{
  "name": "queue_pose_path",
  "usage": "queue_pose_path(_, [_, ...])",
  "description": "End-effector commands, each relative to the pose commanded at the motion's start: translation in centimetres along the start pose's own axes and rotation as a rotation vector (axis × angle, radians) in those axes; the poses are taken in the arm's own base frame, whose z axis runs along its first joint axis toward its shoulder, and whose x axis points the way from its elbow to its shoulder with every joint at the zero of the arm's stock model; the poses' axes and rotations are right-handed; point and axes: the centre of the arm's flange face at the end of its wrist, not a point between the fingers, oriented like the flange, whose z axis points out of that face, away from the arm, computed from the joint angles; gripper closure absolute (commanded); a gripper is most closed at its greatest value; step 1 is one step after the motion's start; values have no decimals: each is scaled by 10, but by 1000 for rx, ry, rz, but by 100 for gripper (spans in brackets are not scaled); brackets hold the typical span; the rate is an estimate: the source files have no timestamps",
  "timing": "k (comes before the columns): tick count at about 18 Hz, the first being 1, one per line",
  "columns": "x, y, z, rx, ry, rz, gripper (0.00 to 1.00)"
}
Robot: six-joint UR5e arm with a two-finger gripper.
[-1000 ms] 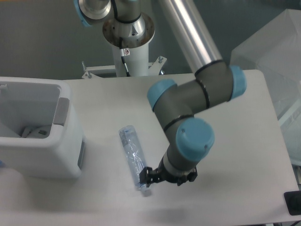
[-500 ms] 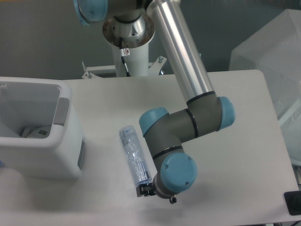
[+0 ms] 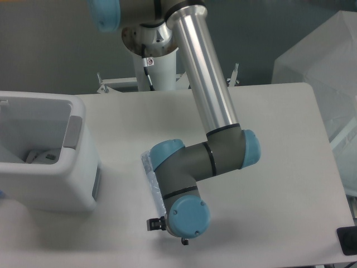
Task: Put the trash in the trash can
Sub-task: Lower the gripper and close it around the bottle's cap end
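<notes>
Overhead, the UR5e arm [image 3: 209, 120] reached down from its white pedestal [image 3: 156, 70] at the far edge of the table [image 3: 279, 167], its silver upper link running towards the near side and its grey, blue-capped wrist joints folded over the middle of the tabletop. The wrist covered most of the crushed bluish bottle [image 3: 149, 170], so that only a strip of its clear plastic along the left side and far end showed beside the grey elbow; the rest, cap included, lay hidden under the arm. The gripper [image 3: 158, 223] appeared only as two small black parts, one poking out left of the lowest blue cap and a smaller one below it, close to where the bottle's near end should have been. Whether its fingers were spread or closed on the bottle could not be told from this view, as the wrist blocked them.

The trash can [image 3: 83, 167] stood at the left edge of the table, well apart from the bottle, with its thick rounded rim and a grey panel on the side facing the arm. Inside it, low against the bottom, lay a flat pale item with a small dark label, probably the plastic packet [image 3: 42, 156], though it was too small to make out clearly.
</notes>
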Motion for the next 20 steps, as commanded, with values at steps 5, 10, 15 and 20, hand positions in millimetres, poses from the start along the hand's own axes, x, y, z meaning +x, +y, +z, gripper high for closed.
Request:
queue_pose_path(5, [1, 1, 3, -7, -2, 1, 45])
queue_pose_path(10, [1, 1, 3, -7, -2, -5, 58])
queue_pose_path(15, [1, 1, -1, 3, -2, -11, 64])
queue_pose_path(20, [4, 6, -19, 32, 5, -10, 67])
